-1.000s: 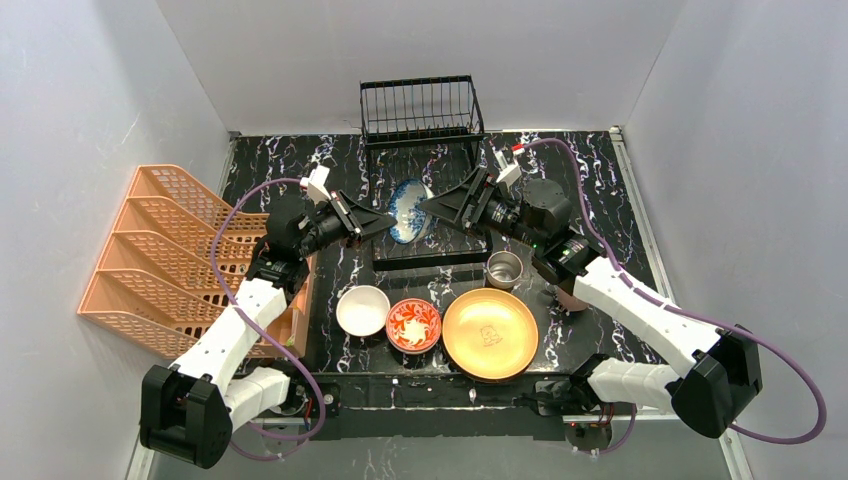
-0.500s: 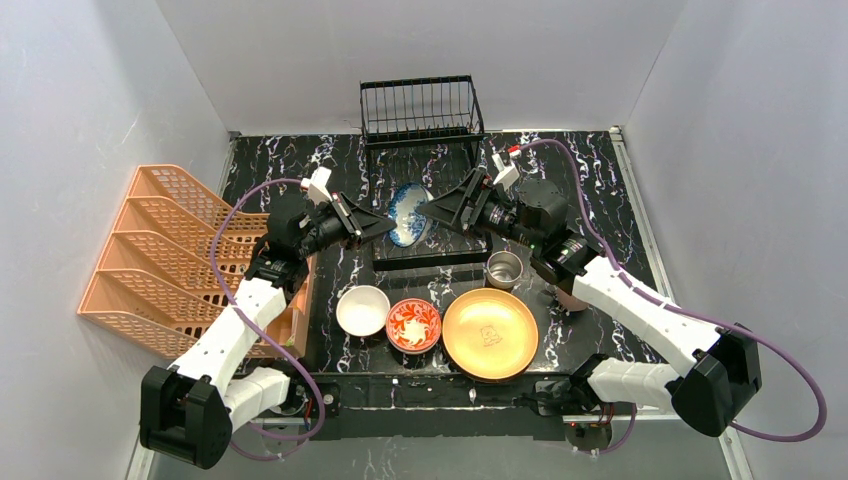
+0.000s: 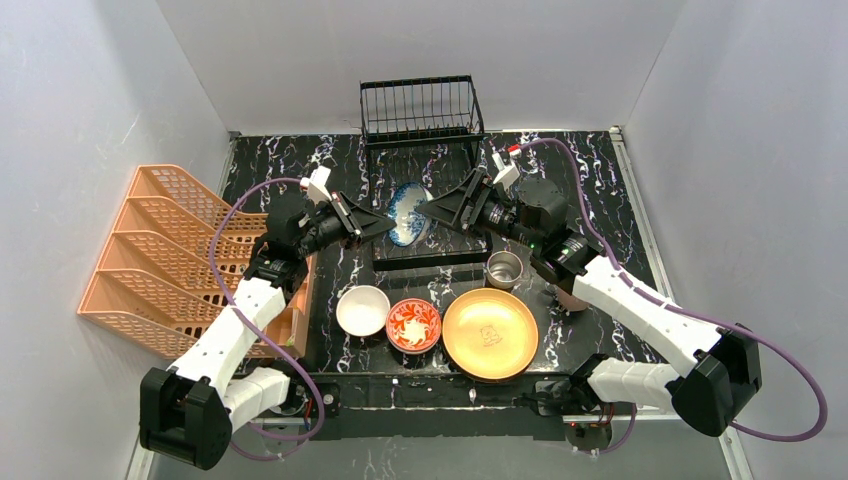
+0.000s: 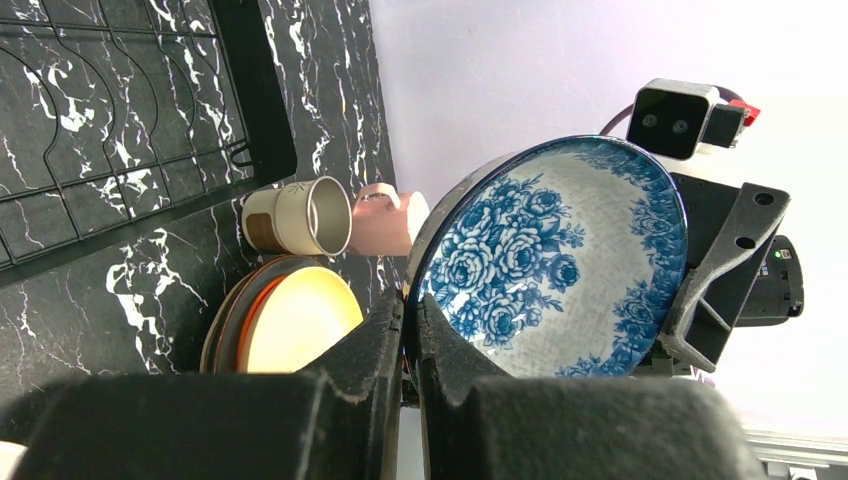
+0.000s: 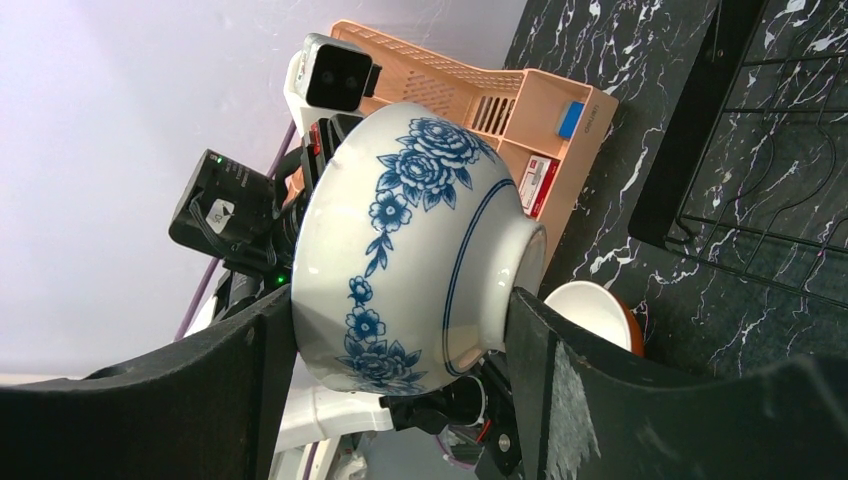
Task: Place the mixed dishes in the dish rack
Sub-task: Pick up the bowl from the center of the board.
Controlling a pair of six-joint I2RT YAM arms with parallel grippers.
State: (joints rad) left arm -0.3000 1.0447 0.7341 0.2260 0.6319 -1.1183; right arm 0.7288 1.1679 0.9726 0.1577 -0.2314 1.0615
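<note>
A blue-patterned bowl hangs tilted on edge above the black wire tray in front of the dish rack. My left gripper is shut on its rim, with the flowered inside facing it. My right gripper comes from the other side. Its fingers press the bowl's outside at rim and foot. On the table sit a white bowl, a red floral bowl, a yellow plate and a cream-and-brown mug.
An orange lattice rack stands at the table's left edge. A pink mug lies beside the cream-and-brown mug, mostly hidden under my right arm in the top view. White walls close in the table on three sides.
My right gripper's jaws have narrowed against the bowl. The left gripper has kept its hold and place.
</note>
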